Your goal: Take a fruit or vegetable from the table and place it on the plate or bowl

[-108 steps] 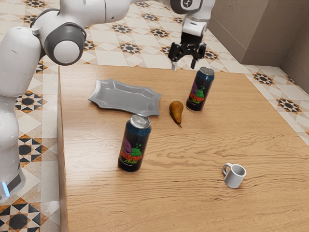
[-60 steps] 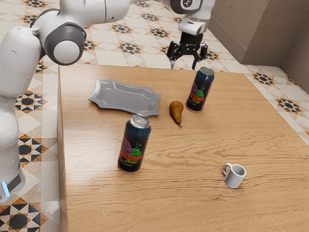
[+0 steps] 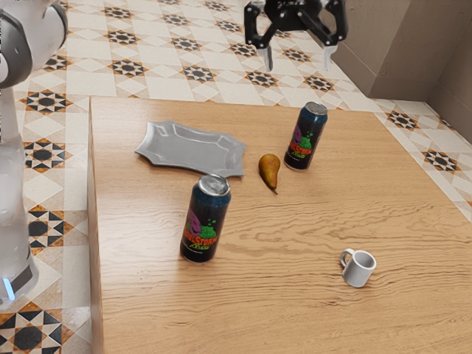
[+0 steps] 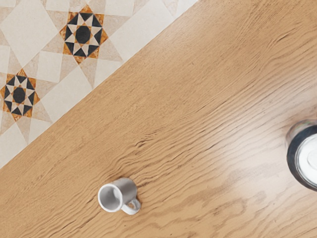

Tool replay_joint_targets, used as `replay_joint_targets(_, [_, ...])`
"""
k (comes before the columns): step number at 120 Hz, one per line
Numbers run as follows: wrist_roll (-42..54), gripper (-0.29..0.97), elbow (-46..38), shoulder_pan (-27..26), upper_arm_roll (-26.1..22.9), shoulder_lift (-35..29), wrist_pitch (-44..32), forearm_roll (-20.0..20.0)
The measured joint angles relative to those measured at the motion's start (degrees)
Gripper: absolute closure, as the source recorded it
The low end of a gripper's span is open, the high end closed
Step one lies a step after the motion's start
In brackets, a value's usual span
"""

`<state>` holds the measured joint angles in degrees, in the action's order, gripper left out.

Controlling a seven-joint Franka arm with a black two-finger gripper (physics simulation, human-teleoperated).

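Brown teardrop pear [image 3: 269, 170] beside scalloped plate [image 3: 184, 147]

Vs. 0.5 s ago, tool [image 3: 298, 60] has risen higher above table [image 3: 295, 243], w/ fingers [image 3: 269, 59] spread about as wide.

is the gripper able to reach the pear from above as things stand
Probably yes: the gripper hangs open high up; the pear lies uncovered, apart from the plate and the nearby can, so its top looks free.
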<state>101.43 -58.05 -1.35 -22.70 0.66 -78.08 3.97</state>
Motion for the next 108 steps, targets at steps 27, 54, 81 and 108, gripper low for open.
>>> replay_joint_targets(27, [-1.13,0.00,-1.21,3.98,3.24,12.95,2.41,-5.07])
replay_joint_targets(54, [-4.56,0.00,-4.63,4.58,11.78,19.96,3.30,-6.29])
replay_joint_targets(81, [-5.11,0.00,-4.16,10.67,13.38,21.15,-0.04,-6.57])
replay_joint_targets(108, [-5.26,0.00,-4.21,18.70,13.32,21.23,-1.64,-6.56])
